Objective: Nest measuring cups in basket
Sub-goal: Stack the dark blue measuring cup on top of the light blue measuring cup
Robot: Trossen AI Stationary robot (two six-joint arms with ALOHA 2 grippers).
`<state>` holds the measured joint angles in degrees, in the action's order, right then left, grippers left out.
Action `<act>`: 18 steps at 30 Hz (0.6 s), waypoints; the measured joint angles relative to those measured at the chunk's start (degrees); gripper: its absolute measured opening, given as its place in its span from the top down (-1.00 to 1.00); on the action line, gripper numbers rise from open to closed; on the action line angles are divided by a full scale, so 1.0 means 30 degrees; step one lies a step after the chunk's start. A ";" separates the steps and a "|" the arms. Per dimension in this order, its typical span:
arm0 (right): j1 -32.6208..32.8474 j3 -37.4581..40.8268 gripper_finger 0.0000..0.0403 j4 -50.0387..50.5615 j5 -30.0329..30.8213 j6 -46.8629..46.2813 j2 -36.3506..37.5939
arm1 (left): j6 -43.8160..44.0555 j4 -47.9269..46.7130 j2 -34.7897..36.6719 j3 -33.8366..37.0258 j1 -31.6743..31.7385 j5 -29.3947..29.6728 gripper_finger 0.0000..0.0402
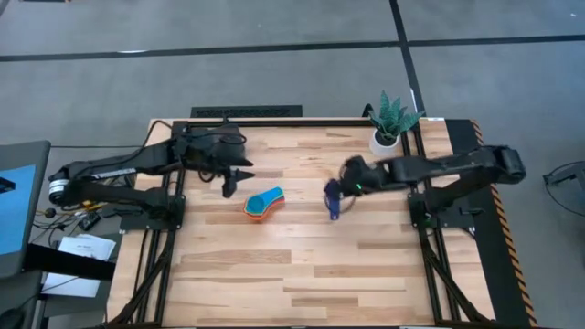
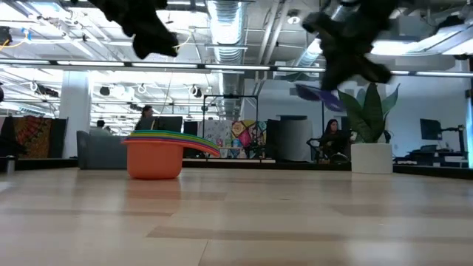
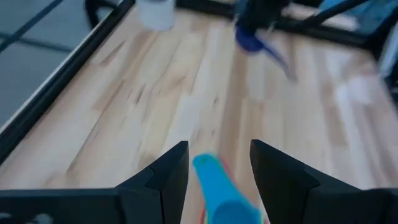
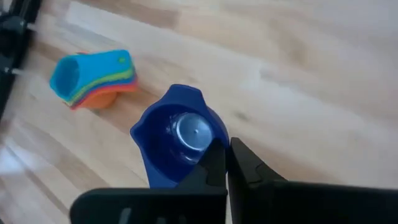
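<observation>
A stack of nested measuring cups (image 1: 263,203), orange at the bottom and light blue on top, rests on the table left of centre; the low view shows it standing on its orange base (image 2: 155,159). My left gripper (image 1: 239,175) hangs open just left of and above the stack, and the light blue cup (image 3: 217,186) shows below its fingers. My right gripper (image 1: 343,185) is right of centre, shut on a dark blue cup (image 4: 177,134) held above the table. The basket is at the far left of the table, partly hidden by my left arm. My right gripper pinches the dark blue cup's side wall at the rim (image 4: 208,146), one finger inside the bowl and one outside. The fingers come slanting down from the table's right. The cup (image 2: 318,94) hangs tilted below them, lifted clear of the table.
A white plant pot (image 1: 386,139) stands at the far edge, right of centre, close behind my right arm. Black frame rails (image 1: 174,210) run along the table's left and right sides. Bare wood (image 1: 302,274) stretches across the near half.
</observation>
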<state>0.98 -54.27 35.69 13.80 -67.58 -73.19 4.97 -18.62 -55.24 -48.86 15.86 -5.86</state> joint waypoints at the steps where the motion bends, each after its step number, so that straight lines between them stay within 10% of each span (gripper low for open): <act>1: -0.0563 -0.0817 0.98 0.0072 -0.0348 0.1130 -0.0633 | -0.0006 -0.0586 0.0222 0.0000 0.0000 0.0426 0.20; 18: -0.4967 -1.9081 0.98 0.5007 -0.8608 1.9282 -1.4597 | 0.6609 -0.6734 0.2737 -0.0015 -0.0073 0.5455 0.20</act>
<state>-13.92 -111.51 50.71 -12.02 -9.73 -116.98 24.80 -38.82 -47.03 -48.90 15.64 10.51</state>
